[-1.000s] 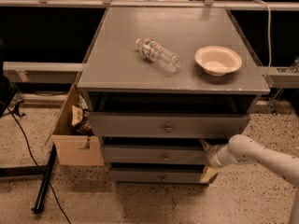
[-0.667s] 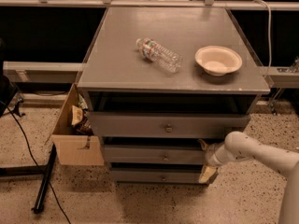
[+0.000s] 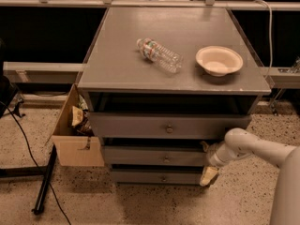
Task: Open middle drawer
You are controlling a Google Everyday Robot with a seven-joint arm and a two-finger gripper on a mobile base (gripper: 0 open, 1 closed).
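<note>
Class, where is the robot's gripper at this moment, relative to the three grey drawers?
In the camera view, the gripper is low on the right, at the right end of the long flat matte-grey middle drawer, below the taller top grey drawer.

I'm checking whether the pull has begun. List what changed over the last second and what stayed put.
Hardly anything. The arm's bend rose slightly and more of the arm shows at lower right; the hand stays by the right end of the middle drawer, which has not slid out. No visible grasp or release. The top drawer, bottom drawer, bottle, bowl and cardboard box are unchanged.
</note>
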